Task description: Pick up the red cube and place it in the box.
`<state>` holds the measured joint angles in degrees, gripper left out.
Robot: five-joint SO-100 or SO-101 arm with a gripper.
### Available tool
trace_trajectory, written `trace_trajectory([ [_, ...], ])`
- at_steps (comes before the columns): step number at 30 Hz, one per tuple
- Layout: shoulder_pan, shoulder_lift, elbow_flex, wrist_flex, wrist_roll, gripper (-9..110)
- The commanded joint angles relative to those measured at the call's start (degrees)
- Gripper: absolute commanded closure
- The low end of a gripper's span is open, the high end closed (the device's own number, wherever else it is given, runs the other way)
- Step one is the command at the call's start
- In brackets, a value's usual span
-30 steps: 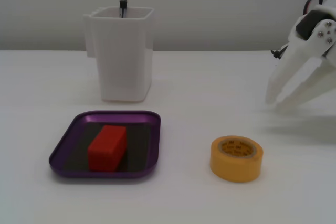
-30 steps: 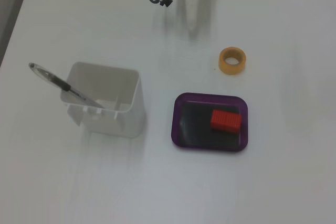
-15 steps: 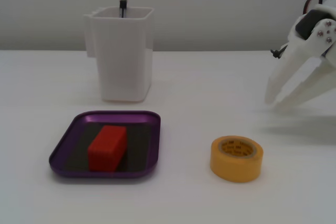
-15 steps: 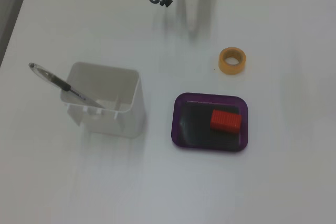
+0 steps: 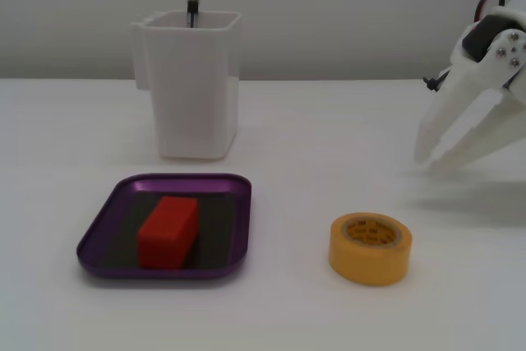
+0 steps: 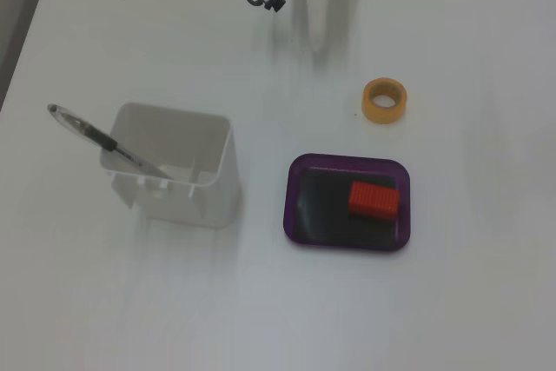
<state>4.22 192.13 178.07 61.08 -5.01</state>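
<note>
- One red cube (image 5: 168,231) lies inside the one purple box (image 5: 99,240), lower left of a fixed view.
- One yellow tape roll (image 5: 371,247), lower right.
- One white container (image 5: 191,88) holding one pen (image 6: 95,135).
- One gripper (image 5: 431,159), right edge, fingers closed, holding nothing.

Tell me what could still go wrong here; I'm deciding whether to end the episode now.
Little remains at risk: the red cube already lies inside the purple tray, and the gripper is well away, holding nothing. Two mild risks: if the arm sweeps low, it could knock the yellow tape roll, the thing nearest it. A wider swing toward the tray might tip the white container holding a pen.
</note>
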Motion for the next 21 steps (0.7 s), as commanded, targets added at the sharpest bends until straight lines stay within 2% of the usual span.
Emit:
trace_trajectory([
  [1,-0.26,3.60,0.35,-0.79,0.18,100],
  [21,-0.26,3.60,0.44,-0.79,-0.35,100],
])
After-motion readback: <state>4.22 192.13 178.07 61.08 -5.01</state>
